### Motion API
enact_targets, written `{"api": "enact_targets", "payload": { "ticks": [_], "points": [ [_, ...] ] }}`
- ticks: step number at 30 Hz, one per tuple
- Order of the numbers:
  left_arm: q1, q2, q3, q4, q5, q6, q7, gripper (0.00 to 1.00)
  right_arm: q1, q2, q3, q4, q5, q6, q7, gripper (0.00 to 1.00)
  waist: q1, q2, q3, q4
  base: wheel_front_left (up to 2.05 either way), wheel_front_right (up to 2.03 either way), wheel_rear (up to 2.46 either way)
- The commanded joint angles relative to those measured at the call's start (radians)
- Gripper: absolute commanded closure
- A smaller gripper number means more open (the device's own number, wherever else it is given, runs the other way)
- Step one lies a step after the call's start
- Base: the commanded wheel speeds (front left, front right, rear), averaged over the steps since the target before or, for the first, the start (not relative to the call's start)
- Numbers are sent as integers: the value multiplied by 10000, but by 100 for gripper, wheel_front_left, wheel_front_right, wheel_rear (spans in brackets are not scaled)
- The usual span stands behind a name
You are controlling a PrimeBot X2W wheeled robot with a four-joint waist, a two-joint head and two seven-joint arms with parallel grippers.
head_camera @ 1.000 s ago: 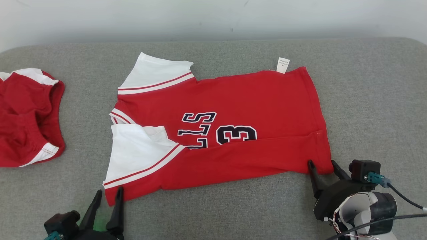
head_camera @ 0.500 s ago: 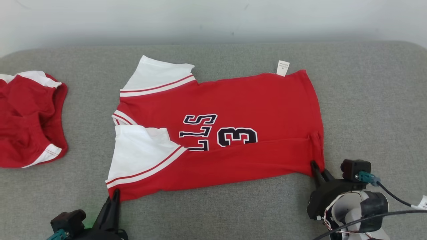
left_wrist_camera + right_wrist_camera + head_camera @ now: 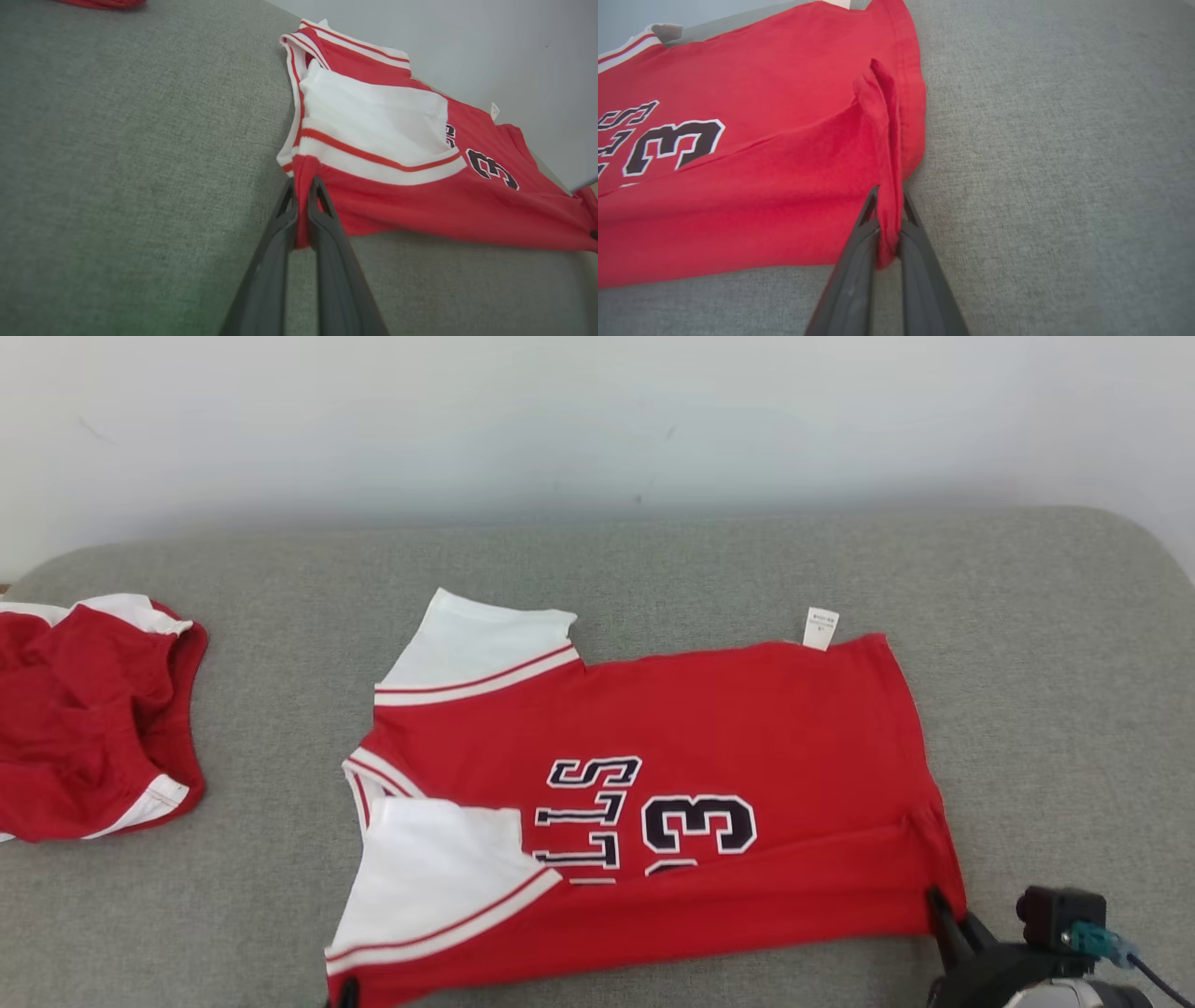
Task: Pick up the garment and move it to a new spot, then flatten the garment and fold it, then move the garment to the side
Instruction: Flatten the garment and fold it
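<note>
My left gripper (image 3: pixel 302 185) is closed on the jersey (image 3: pixel 747 728), pinching its near corner on the side towards the red pile (image 3: pixel 84 728). My right gripper (image 3: pixel 889 193) is closed on the near corner farthest from the pile, with a ridge of cloth standing up between the fingers. The jersey lies spread on the grey cushion (image 3: pixel 653 569), well apart from the pile, its neck end towards it.

I judge the step to be drawing the partly folded jersey towards me to straighten it, with both near corners gripped. To do it well I should keep both corners low and pull them evenly towards me, with the edge between them taut but not stretched. I should then lay it down and open both grippers. The white sleeve (image 3: pixel 439 868) lies loose on top and could flop, so a slow pull suits. The bunching at my right grip may drag a pucker into the fold.

I cannot tell how many layers each pinch holds. The head view cuts my left gripper off at its bottom edge, and the pile at its left edge. The sleeve and a fold cover part of the lettering. The label (image 3: pixel 821 627) is too small to read.
</note>
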Motion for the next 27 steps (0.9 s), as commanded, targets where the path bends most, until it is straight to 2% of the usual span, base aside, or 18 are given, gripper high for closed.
{"api": "enact_targets", "payload": {
  "ticks": [1,4,11,12,13,14,15,22,27],
  "points": [
    [357,25,45,-118,15,57,-7,100,388,-83,-92,-308,60,-12,186,100,1,0,-69,-46,0,0,0],
    [761,-62,-14,-389,87,157,-7,100,1001,-56,-334,-1091,122,-12,639,100,1,0,-73,-13,0,0,0],
    [994,-131,-100,-486,-29,184,-5,100,1635,-50,-503,-1932,231,-12,1124,100,1,0,-26,66,0,0,0],
    [958,-128,-103,-445,-40,195,-5,100,1655,-52,-522,-2013,200,-12,1127,85,1,0,-26,74,0,0,0],
    [909,-127,-89,-426,-35,220,-5,70,1671,-57,-529,-2078,143,-12,1117,52,1,0,-32,81,0,0,0],
    [864,-133,-63,-429,-17,235,-5,9,1688,-58,-516,-2100,105,-12,1118,0,1,0,-41,88,0,0,0],
    [838,-149,-46,-426,-1,235,-5,0,1693,-38,-501,-2107,90,-12,1123,0,1,0,-53,90,0,0,0],
    [893,-218,134,-689,187,271,-6,0,1538,28,-286,-2314,49,-11,713,0,1,0,-222,92,0,0,0],
    [1017,-266,560,-1557,549,417,-6,0,1399,130,-172,-2558,37,-11,74,0,1,0,-425,145,0,0,0]
  ]
}}
